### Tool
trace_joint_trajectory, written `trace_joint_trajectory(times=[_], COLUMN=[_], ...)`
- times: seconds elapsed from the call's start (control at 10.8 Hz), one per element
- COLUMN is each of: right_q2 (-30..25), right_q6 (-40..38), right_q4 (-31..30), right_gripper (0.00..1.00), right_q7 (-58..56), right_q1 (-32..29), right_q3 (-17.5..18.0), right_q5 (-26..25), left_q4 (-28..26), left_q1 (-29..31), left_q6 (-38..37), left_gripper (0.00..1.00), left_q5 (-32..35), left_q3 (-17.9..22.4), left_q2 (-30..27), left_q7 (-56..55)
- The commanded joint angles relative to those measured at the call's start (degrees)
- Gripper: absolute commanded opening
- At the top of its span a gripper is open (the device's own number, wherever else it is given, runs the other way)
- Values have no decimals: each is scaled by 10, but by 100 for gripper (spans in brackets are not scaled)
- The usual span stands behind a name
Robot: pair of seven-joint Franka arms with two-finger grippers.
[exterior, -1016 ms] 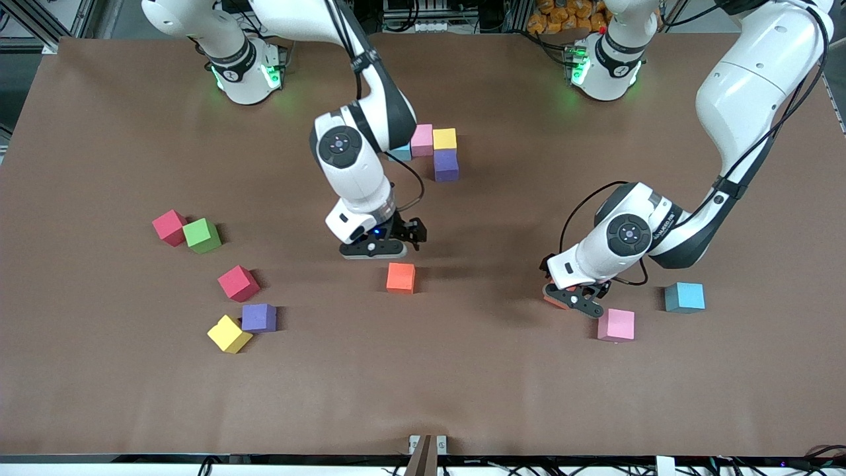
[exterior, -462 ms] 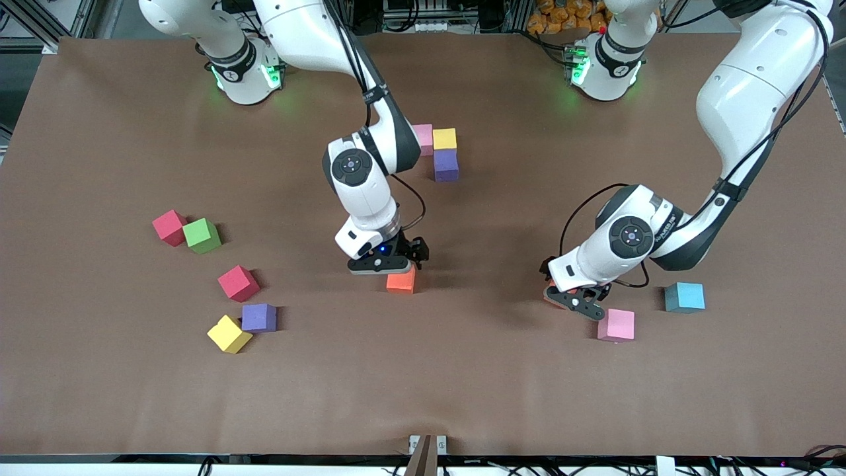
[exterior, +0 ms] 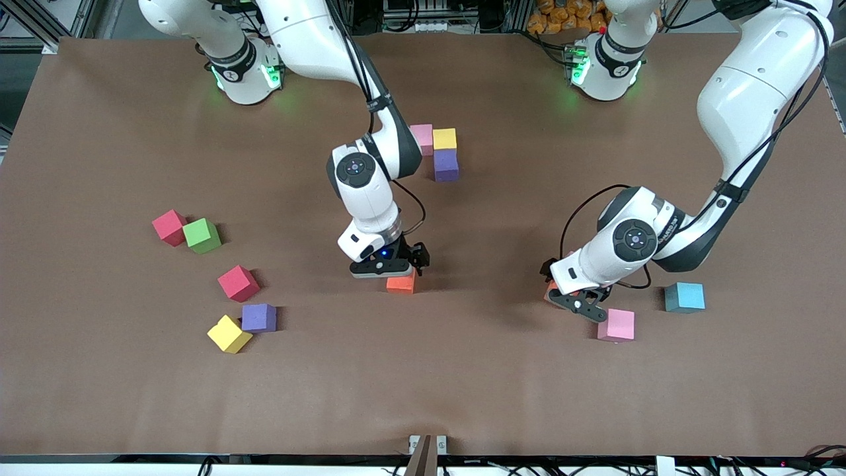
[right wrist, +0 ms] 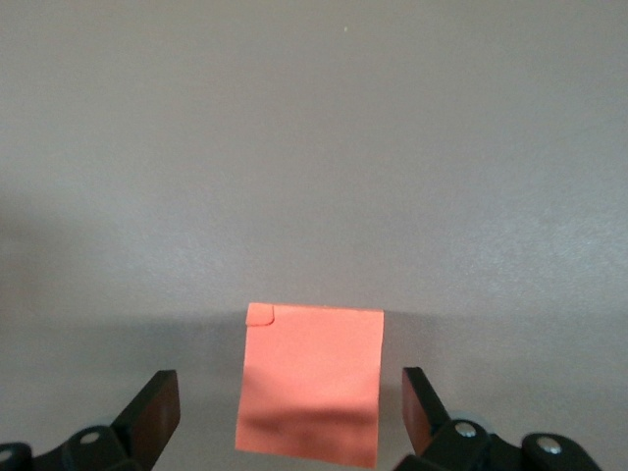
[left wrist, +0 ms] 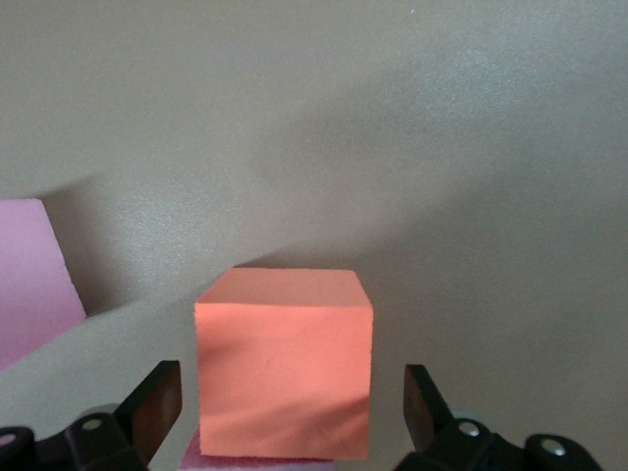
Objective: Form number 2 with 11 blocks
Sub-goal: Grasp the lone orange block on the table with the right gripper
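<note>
Both tools spread apart, right tool (exterior: 390,272) straddling mid-desk orange block (exterior: 400,284), left tool (exterior: 574,299) straddling second orange block (left wrist: 285,378); off-centre closing risks skewing either, nudging pink block (exterior: 616,325).

Brown matte table (exterior: 502,383) fills the view. Metal framing and cables (exterior: 449,13) along its robot-base edge. Even lighting.

Bare table (exterior: 462,370) nearest the front camera gives free passage; a pink block (exterior: 616,324) stands just beside the left gripper (exterior: 574,297).
</note>
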Motion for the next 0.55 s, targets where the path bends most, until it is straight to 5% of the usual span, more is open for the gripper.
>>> trace_joint_trajectory(times=[0.0, 0.46], right_q2=[22, 40], right_q6=[30, 45], right_q4=[17, 17], right_gripper=[100, 100], right_q7=[9, 34], right_q1=[-11, -8], right_q3=[9, 14], right_q5=[-5, -3], left_q4=[7, 7], left_q1=[-1, -2], left_q6=[3, 3], left_gripper=[100, 98], left_q5=[-12, -11], left_q3=[0, 0], left_q2=[4, 5], left_q7=[0, 0])
